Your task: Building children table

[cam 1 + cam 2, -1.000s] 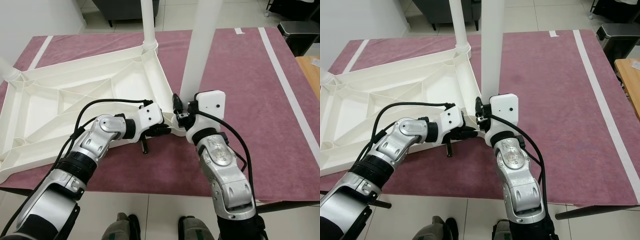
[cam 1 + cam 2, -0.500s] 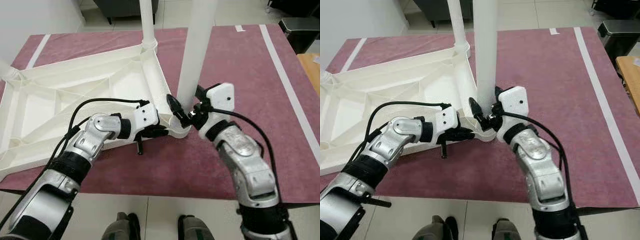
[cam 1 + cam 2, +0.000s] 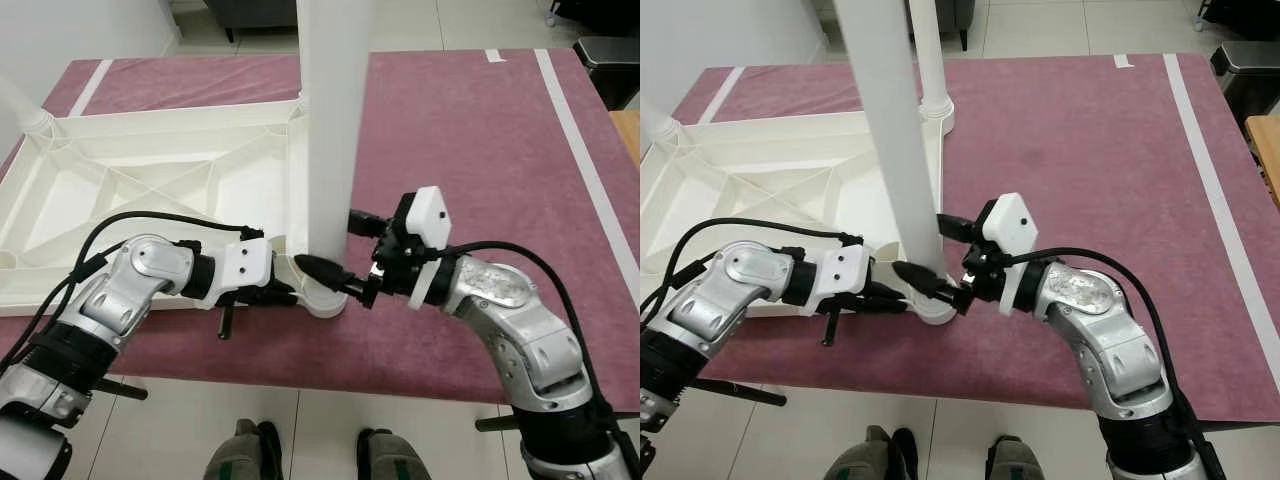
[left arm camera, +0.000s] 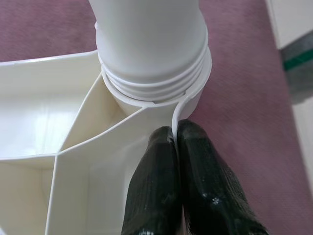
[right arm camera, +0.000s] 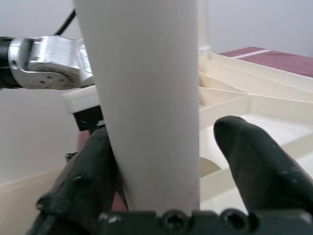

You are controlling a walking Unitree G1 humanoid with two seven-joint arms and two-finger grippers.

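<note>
The white table top [image 3: 150, 160] lies upside down on a maroon mat [image 3: 480, 130]. A thick white leg [image 3: 335, 120] stands upright in its near right corner socket [image 3: 325, 300], and its thread [image 4: 151, 81] still shows above the socket. My left gripper [image 4: 176, 129] is shut on the thin rim wall just beside that socket. From the right, my right gripper [image 3: 326, 240] reaches round the foot of the leg. It is open: one finger [image 5: 83, 181] lies against the leg and the other finger [image 5: 254, 161] stands a little off it.
A second leg [image 3: 928, 60] stands in the far right corner and a third leg [image 3: 25, 105] at the far left. A black bin [image 3: 610, 60] and a wooden edge [image 3: 630, 130] lie to the right. Tiled floor runs along the mat's near edge.
My right arm has swung from in front of the leg round to its right side, wrist turned, fingers still around the leg's foot. My left gripper has kept its pinch on the rim. The camera has shifted.
</note>
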